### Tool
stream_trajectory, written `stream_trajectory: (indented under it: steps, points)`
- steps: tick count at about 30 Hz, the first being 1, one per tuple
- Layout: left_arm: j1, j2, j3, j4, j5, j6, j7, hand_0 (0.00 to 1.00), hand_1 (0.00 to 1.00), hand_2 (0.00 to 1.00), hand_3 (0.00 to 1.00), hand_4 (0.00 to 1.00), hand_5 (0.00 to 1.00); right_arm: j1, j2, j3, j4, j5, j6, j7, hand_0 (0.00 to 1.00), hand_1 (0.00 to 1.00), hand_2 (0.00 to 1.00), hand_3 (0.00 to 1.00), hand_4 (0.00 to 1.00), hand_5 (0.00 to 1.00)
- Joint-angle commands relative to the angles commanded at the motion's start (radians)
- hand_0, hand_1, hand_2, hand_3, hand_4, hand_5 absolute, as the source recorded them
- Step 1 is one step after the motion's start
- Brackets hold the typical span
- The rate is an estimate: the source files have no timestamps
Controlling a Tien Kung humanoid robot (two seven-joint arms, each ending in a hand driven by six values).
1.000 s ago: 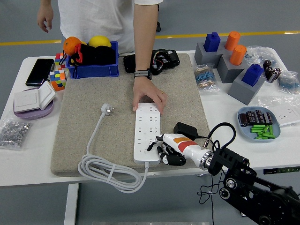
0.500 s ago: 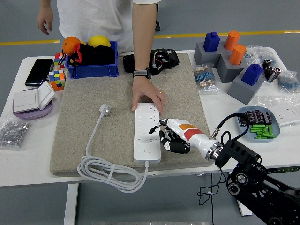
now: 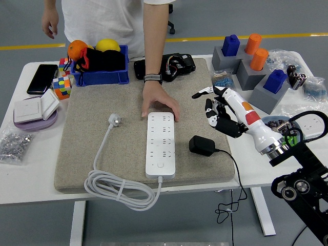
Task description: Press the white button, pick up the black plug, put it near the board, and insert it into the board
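Observation:
A white power strip lies on the grey felt mat, its white button at the near end. A person's hand presses down its far end. The black plug lies on the mat just right of the strip, its black cable running off the table's near edge. My right hand hovers above the mat's right edge, up and right of the plug, fingers relaxed and holding nothing. My left arm is out of view.
The strip's white cable coils at the mat's near left, its white plug left of the strip. A blue bin with fruit and a black device stand at the back. Grey blocks and a battery dish are on the right.
My right hand has lifted from the strip's near right side and swung up and right, away from it, uncovering the black plug. The person's hand stays on the strip's far end.

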Motion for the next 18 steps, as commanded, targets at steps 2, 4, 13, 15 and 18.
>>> stream_trajectory:
  steps: [2, 4, 13, 15, 18]
  points:
    - [-0.001, 0.0, 0.0, 0.0, 0.005, -0.001, 0.001, 0.468, 0.495, 0.501, 0.574, 0.563, 0.276, -0.01, 0.011, 0.038, -0.005, -0.008, -0.01, -0.007, 0.262, 0.227, 0.287, 0.603, 0.468, 0.002]
    - [-0.001, -0.001, 0.001, 0.0, 0.007, -0.001, 0.001, 0.468, 0.496, 0.501, 0.574, 0.563, 0.275, -0.016, 0.023, 0.07, -0.016, -0.03, -0.014, -0.021, 0.568, 0.571, 0.568, 0.68, 0.711, 0.093]
    - [-0.001, -0.003, 0.002, 0.0, 0.002, 0.0, 0.001, 0.467, 0.496, 0.501, 0.573, 0.564, 0.277, -0.009, 0.048, 0.079, -0.112, -0.103, 0.08, -0.147, 0.816, 0.808, 0.772, 0.785, 0.936, 0.251]
    - [-0.002, -0.003, 0.003, 0.0, 0.001, 0.0, 0.002, 0.467, 0.496, 0.501, 0.573, 0.564, 0.277, -0.003, 0.057, 0.07, -0.138, -0.113, 0.103, -0.172, 0.816, 0.808, 0.772, 0.785, 0.936, 0.251]
    - [-0.002, -0.003, 0.004, 0.0, -0.003, 0.001, 0.001, 0.468, 0.496, 0.501, 0.574, 0.563, 0.279, 0.006, 0.066, 0.051, -0.18, -0.118, 0.118, -0.184, 0.888, 0.863, 0.827, 0.826, 0.994, 0.323]
